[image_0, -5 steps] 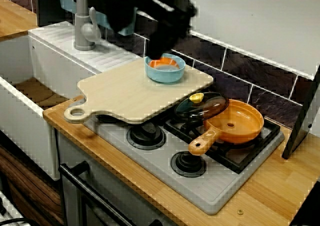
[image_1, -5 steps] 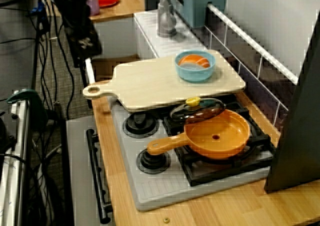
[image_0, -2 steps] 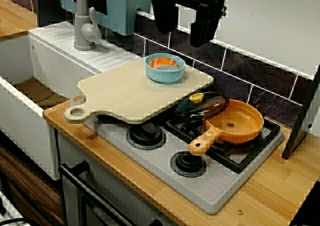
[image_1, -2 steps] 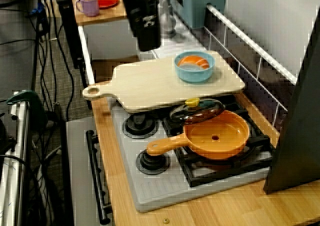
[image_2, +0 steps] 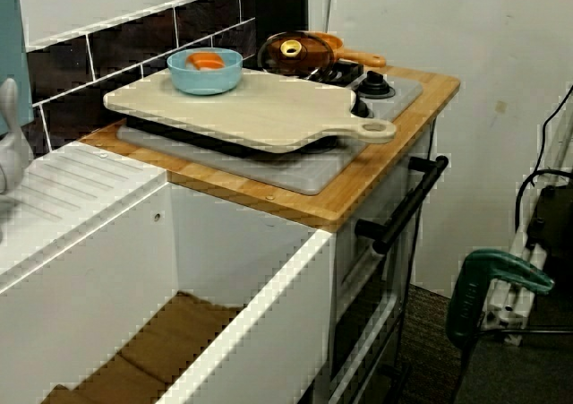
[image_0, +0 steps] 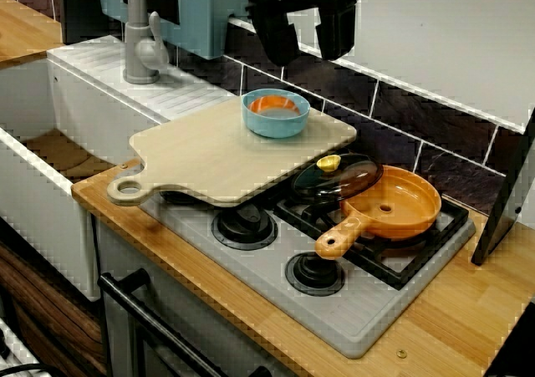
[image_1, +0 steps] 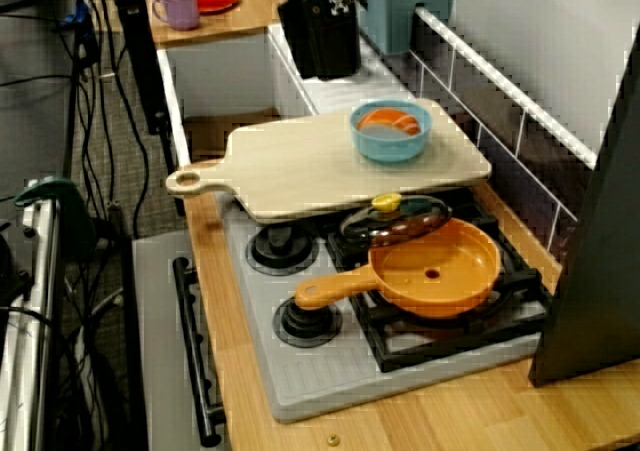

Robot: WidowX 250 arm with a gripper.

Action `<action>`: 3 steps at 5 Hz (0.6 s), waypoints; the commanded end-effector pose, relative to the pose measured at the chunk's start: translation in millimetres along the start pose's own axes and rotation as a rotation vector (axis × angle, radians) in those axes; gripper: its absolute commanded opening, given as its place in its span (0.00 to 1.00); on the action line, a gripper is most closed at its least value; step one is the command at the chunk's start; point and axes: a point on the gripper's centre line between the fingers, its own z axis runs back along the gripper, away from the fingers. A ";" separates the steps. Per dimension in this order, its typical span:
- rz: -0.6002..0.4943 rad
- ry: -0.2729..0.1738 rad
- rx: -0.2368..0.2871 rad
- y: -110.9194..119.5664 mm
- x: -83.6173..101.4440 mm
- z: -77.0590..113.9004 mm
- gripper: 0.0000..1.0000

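A blue bowl [image_0: 275, 114] with an orange piece inside sits at the back of a pale wooden cutting board [image_0: 209, 155] that lies across the stove's left burners. In the front view my gripper [image_0: 305, 36] hangs well above the bowl, a little in front of it, open, with only the wall showing between its two black fingers. From the stove end the gripper [image_1: 322, 61] is a dark block up and left of the bowl [image_1: 390, 131]. The view from the sink end shows the bowl [image_2: 205, 70] and the board [image_2: 260, 108], but no gripper.
An orange pan [image_0: 393, 203] with a wooden handle sits on the right burner, with a dark glass lid [image_0: 337, 176] leaning on its rim. Grey faucet [image_0: 142, 43] and white sink [image_0: 42, 185] lie left. A black panel [image_0: 506, 201] stands at the right.
One second ago the gripper was a little higher and blurred. It has since sunk a little and drawn back toward the wall with its fingers apart. The bowl stays on the board.
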 end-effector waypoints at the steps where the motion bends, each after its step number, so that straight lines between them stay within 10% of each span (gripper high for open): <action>1: 0.005 -0.038 -0.031 1.3 5.0 -12.5 1.00; 3: 0.015 -0.033 -0.127 14.0 22.5 -27.4 1.00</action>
